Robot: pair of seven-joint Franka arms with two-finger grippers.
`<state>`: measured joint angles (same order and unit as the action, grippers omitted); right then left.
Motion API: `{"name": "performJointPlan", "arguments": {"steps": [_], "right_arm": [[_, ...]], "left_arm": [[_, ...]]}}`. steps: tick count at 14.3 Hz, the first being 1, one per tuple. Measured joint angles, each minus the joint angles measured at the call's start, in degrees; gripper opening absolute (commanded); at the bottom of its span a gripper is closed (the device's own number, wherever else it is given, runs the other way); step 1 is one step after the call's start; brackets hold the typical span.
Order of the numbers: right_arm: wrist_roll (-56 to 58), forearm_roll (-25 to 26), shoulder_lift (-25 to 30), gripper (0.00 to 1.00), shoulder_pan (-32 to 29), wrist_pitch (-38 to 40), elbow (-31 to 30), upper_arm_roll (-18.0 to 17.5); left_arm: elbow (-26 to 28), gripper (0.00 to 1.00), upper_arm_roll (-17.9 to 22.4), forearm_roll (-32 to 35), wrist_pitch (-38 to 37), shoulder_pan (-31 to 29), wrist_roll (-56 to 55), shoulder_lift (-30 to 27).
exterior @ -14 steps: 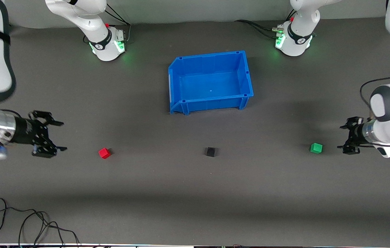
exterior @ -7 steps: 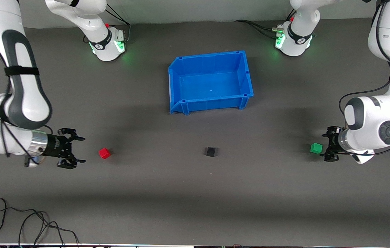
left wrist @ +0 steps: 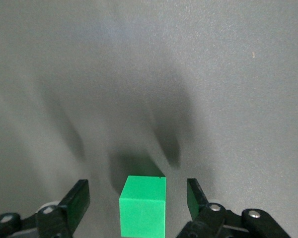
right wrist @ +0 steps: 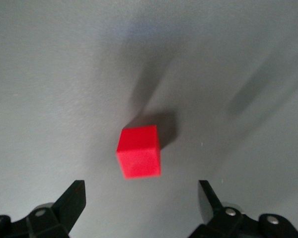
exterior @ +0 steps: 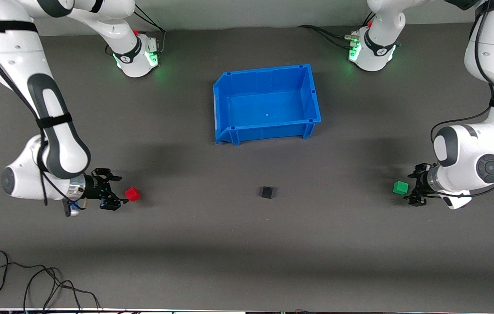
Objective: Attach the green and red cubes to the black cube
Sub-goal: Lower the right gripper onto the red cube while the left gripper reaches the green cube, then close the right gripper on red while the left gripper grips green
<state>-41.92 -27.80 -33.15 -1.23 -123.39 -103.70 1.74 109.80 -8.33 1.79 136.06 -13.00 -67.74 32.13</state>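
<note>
The left gripper (left wrist: 138, 206) stood low at its end of the mat, jaws open around the green cube (left wrist: 143, 206) without touching it; its fingertips were in full sight in the wrist view. The right gripper (right wrist: 141, 198) gaped wide, the red cube (right wrist: 139, 151) just ahead of its fingers. The black cube (exterior: 267, 192) lay between them, well apart from both.

Front view: high, facing the arm bases along the frame's top, whole mat covered. Wrist views: close, low to the mat. Shared: green cube (left wrist: 143, 206) (exterior: 400, 187); red cube (right wrist: 138, 151) (exterior: 132, 194).
</note>
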Motion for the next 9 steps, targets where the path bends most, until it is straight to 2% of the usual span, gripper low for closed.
{"name": "performJointPlan", "arguments": {"steps": [3, 5, 7, 8, 9], "right_arm": [[4.7, -0.4, -2.5, 1.0, 0.0, -2.3, 0.0, 0.0], [5.8, -0.4, -3.3, 1.0, 0.0, -3.5, 0.2, 0.0], [6.1, -0.4, -3.4, 0.98, 0.0, -3.9, 0.3, 0.0], [6.1, -0.4, -3.5, 0.88, 0.0, -4.0, 0.4, 0.0], [6.2, -0.4, -3.5, 0.83, 0.0, -4.0, 0.5, 0.0]], "left_arm": [[0.0, 0.79, 0.0, 0.1, 0.8, 0.0, 0.6, 0.4], [0.0, 0.72, -0.1, 0.1, 1.2, 0.0, 0.8, 1.0], [0.0, 0.53, -0.2, 0.2, 1.3, 0.0, 1.1, 1.3], [0.0, 0.41, -0.2, 0.2, 1.3, 0.0, 1.3, 1.4], [0.0, 0.26, -0.1, 0.2, 1.3, 0.0, 1.4, 1.4]]}}
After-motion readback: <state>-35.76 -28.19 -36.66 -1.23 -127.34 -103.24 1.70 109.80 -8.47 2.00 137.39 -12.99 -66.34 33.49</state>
